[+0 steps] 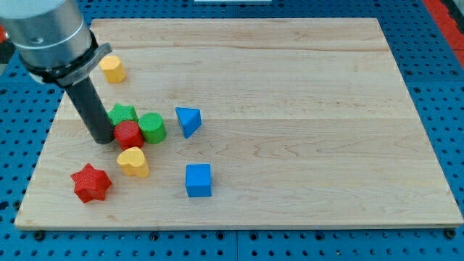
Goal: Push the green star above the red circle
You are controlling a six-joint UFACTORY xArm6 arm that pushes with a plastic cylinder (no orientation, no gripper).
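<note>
The green star (122, 113) lies at the view's left, touching the top edge of the red circle (129, 134). A green circle (152, 127) touches the red circle on its right. My tip (104, 139) rests on the board just left of the red circle and below-left of the green star, touching or nearly touching both. The rod partly hides the star's left side.
A yellow hexagon (112, 69) sits near the top left. A yellow heart (133, 161) lies just below the red circle. A red star (91, 182) is at bottom left. A blue triangle (188, 120) and blue cube (198, 180) lie to the right. The wooden board (304, 130) ends near the rod.
</note>
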